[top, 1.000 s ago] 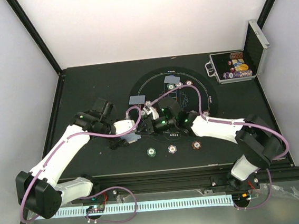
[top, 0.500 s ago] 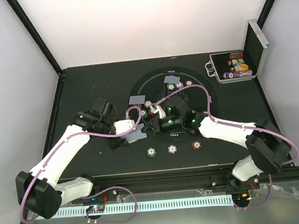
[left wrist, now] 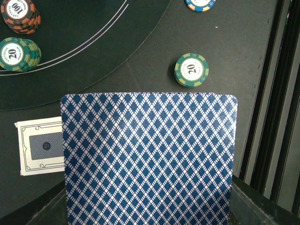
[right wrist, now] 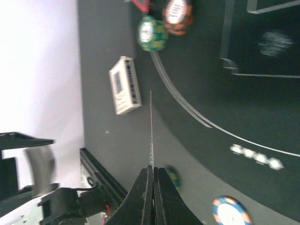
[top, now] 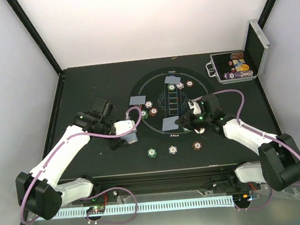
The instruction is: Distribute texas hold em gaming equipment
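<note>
My left gripper (top: 127, 139) hovers left of the printed circle, shut on a deck of playing cards (left wrist: 147, 159) whose blue diamond back hides its fingers in the left wrist view. The right gripper (top: 181, 121) (right wrist: 153, 169) is over the circle's lower middle. It is shut on a single card (top: 170, 123), which shows edge-on (right wrist: 151, 131) in the right wrist view. Two face-down cards (top: 137, 100) (top: 172, 79) lie on the mat. Three chips, green (top: 153, 152), white (top: 173, 149) and brown (top: 197, 145), sit in a row near the front edge. Small stacks (top: 148, 111) (top: 181, 85) sit beside the dealt cards.
An open silver-edged case (top: 234, 67) with coloured chips stands at the back right. A white card box (left wrist: 41, 146) (right wrist: 124, 85) lies on the table under the left gripper. A green 20 chip (left wrist: 191, 70) lies just beyond the deck. The rail (top: 161, 176) runs along the near edge.
The right gripper shut on one card at the deck and carried it right, away from the left gripper, to the circle's lower middle. The left arm barely moved.
</note>
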### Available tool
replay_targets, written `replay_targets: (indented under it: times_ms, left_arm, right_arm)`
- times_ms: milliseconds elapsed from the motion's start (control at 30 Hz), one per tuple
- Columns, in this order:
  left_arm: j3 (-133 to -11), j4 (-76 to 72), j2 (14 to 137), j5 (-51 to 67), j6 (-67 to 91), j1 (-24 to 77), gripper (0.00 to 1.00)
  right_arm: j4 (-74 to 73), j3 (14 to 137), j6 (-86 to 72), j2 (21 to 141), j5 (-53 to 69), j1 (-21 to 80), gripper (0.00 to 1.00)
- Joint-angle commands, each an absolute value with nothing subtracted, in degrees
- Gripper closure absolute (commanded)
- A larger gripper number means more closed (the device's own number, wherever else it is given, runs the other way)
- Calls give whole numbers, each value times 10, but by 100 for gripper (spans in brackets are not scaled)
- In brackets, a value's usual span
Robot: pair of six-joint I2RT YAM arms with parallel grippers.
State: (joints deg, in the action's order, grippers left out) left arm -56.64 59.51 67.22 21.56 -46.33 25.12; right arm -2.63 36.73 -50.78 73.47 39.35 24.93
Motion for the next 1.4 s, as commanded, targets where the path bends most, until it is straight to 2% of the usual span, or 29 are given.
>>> replay_targets:
  times_ms: [0, 667, 900, 967, 1067, 1200, 1367]
  left_arm:
    - [-575, 592, 668, 214, -471, 250, 98]
    - [-572, 597, 664, 209, -475, 250, 98]
    - [-575, 598, 666, 213, -475, 249, 99]
    - [-576, 597, 666, 214, -475, 250, 98]
    - [-575, 598, 665, 213, -477, 250, 99]
    - [-576, 598, 666, 214, -478, 250, 98]
    - [-579, 599, 668, 218, -477, 250, 98]
  right_arm:
    - [-65, 330, -462, 734, 406, 201, 99]
    - [-113, 315, -375, 780, 389, 54, 99]
    - [-122, 291, -367, 775, 369, 36, 98]
    - [-135, 295, -359, 779, 352, 35, 91]
    - [-168, 306, -349, 771, 324, 35, 74]
    - [-205, 324, -346, 735, 284, 34, 60]
    - [-229, 336, -356, 696, 279, 41, 56]
